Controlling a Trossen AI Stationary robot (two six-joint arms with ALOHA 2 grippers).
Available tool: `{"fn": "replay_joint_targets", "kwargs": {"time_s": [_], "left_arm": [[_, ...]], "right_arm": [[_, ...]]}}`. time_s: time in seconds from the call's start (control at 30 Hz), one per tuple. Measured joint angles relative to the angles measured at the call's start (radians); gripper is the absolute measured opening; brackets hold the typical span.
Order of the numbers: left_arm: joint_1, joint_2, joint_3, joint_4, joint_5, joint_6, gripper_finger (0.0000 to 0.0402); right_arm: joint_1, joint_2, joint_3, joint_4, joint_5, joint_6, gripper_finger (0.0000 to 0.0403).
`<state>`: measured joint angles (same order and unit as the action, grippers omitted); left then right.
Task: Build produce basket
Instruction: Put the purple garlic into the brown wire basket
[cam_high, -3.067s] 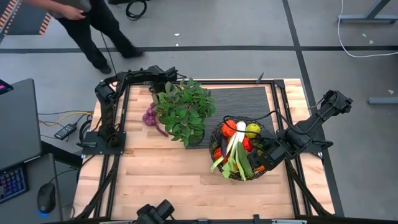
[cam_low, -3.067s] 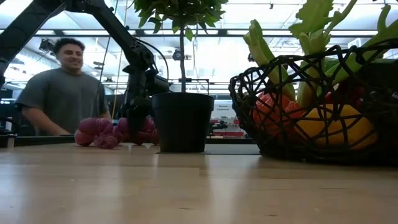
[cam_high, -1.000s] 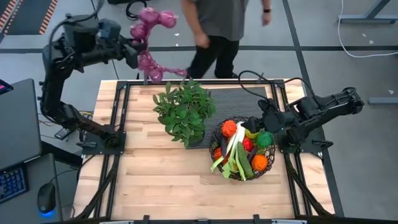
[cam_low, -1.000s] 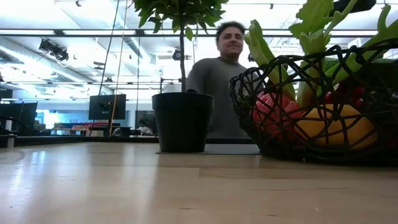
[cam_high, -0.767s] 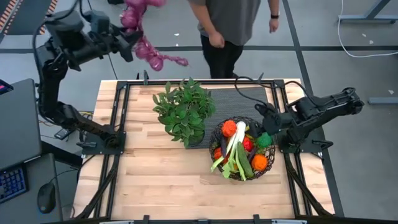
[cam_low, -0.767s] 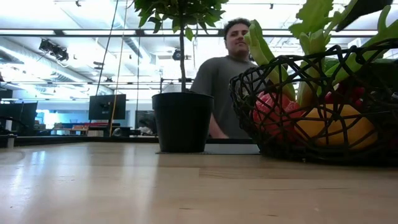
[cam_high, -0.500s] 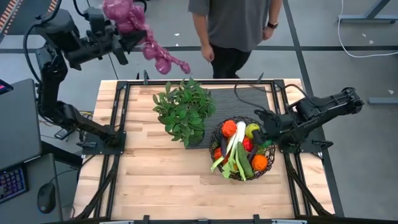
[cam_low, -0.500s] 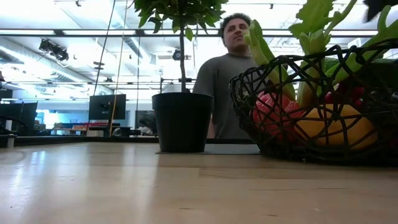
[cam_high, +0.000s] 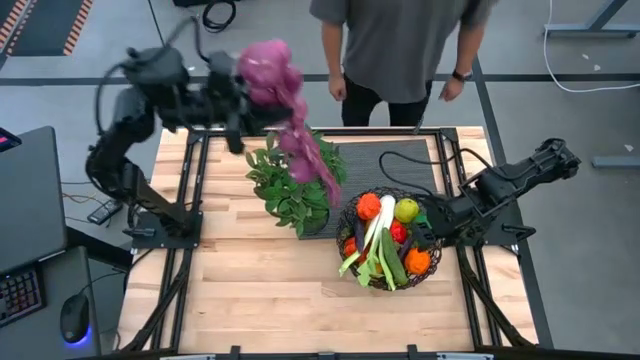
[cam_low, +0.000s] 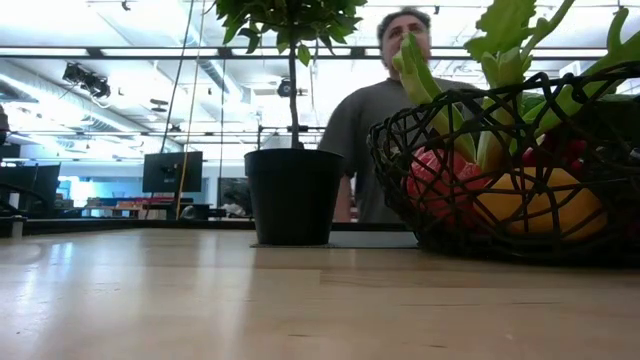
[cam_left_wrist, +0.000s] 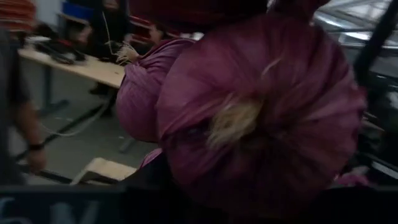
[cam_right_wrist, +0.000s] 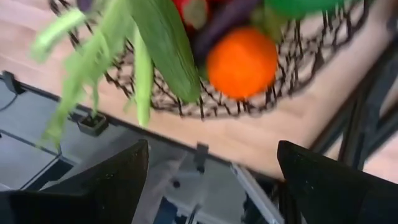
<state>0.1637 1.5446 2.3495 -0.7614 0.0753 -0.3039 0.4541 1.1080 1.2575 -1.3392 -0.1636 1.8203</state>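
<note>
The dark wire basket (cam_high: 366, 283) stands on the table's right half, filled with produce: a leek (cam_high: 378, 240), orange tomatoes (cam_high: 417, 261), a lemon (cam_high: 405, 209). In the low view its wire wall (cam_low: 400, 170) rises at the right. My left gripper (cam_high: 236, 102) is high over the table's far edge, shut on a bunch of round purple bulbs (cam_high: 272, 72). The bunch's tail (cam_high: 322, 172) hangs over the potted plant (cam_high: 290, 185). The bulbs (cam_left_wrist: 261, 118) fill the left wrist view. My right gripper (cam_right_wrist: 211, 180) stands open at the basket's right rim (cam_high: 433, 224), nothing between its fingers. My left gripper holds the purple bunch at its thick upper end (cam_high: 252, 88), reaching level from the table's left. The bulbs hide the place of contact in the wrist view. The bunch is lifted clear of the table, its tail trailing down toward the plant.
A black ribbed mat (cam_high: 385, 160) lies at the far edge behind the basket. A person (cam_high: 400, 45) stands just beyond the far edge, also in the low view (cam_low: 385, 120). Bare wood spreads across the near half (cam_high: 260, 290).
My left gripper has risen from beside the plant, lifting the purple bunch, whose tail now hangs over the plant. My right gripper has tipped downward beside the basket's right rim. The person has walked right along the far edge.
</note>
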Motion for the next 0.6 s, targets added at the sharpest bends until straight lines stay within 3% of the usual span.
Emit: {"fn": "replay_joint_targets", "kwargs": {"time_s": [0.3,0.6], "left_arm": [[-0.128,0.146,-0.001,0.022,-0.001,-0.047,0.0157],[-0.153,0.272,-0.001,0.010,-0.002,-0.056,0.0158]], "right_arm": [[0.154,0.000,0.000,0.084,-0.059,0.218,0.0358],[0.326,0.002,0.000,0.182,-0.051,0.423,0.0358]]}}
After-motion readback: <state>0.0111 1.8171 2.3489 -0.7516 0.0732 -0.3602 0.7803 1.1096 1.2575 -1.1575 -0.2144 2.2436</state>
